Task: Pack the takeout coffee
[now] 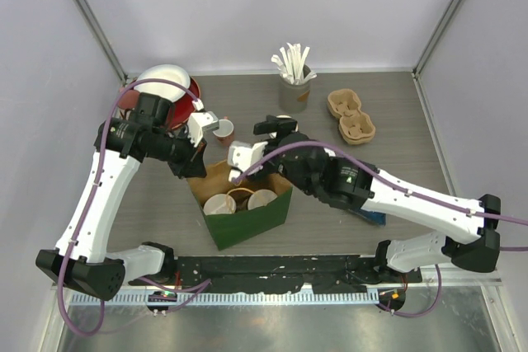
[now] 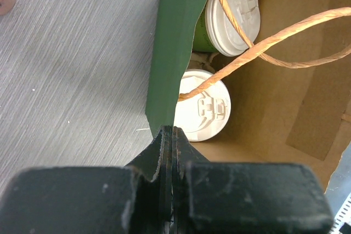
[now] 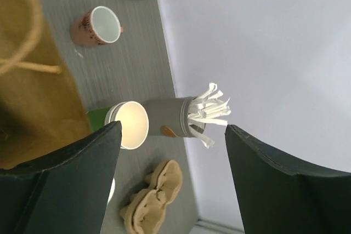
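Green bag rim (image 2: pixel 170 53) inside tight left gripper (image 2: pixel 167 133); right gripper (image 3: pixel 173 130) agape.

No word, brand or number can be read. The pink cup (image 3: pixel 97 26), up and to the left of the right gripper (image 3: pixel 173 129), carries dark print, too blurred. The grey holder (image 3: pixel 167 114) between its fingers shows a small orange mark, not legible.
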